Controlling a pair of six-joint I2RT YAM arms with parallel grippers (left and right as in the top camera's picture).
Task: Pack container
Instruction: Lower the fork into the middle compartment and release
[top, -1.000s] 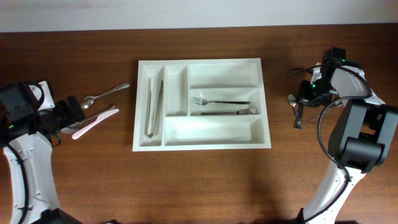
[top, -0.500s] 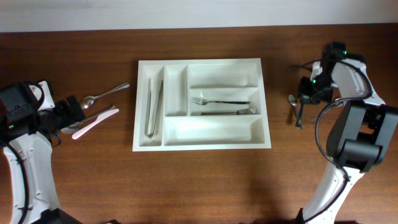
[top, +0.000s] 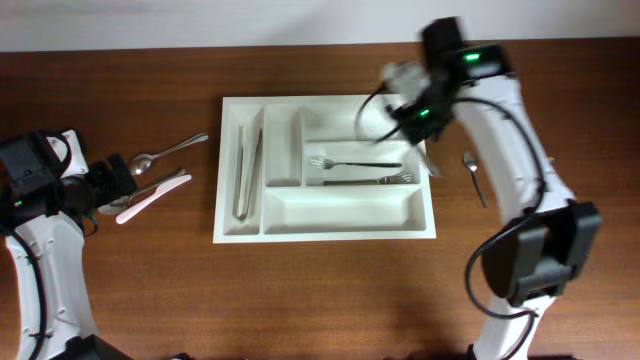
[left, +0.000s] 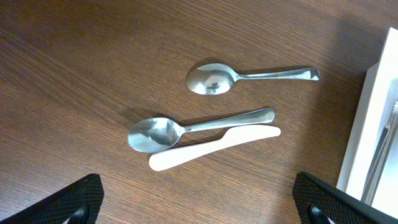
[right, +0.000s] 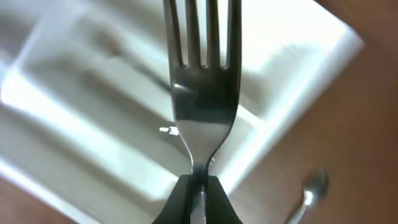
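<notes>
Two black fingers of your right gripper were pressed together on the neck of a silver metal fork, with its tines pointing away from the wrist. One second earlier this gripper was low at the right side of the table, beside the cutlery lying there. Now the arm had swung in and hung over the right upper part of the large white rectangular plastic cutlery tray, which stood in the middle of the brown wooden table. I judge that the pick was done and that only the placing of this fork remained. A small steel spoon was left on the table to the right of the tray.

Inside the tray, a pair of metal tongs lay in the leftmost narrow compartment, and the narrow one beside it was bare. Two more metal forks lay in the middle long compartment, so the held fork probably belonged with them. The lower long compartment was bare; the upper one was partly hidden by the arm.

Your left gripper was spread wide at the left of the table and held nothing. In front of it lay two shiny steel spoons and a white plastic knife, not yet packed.
</notes>
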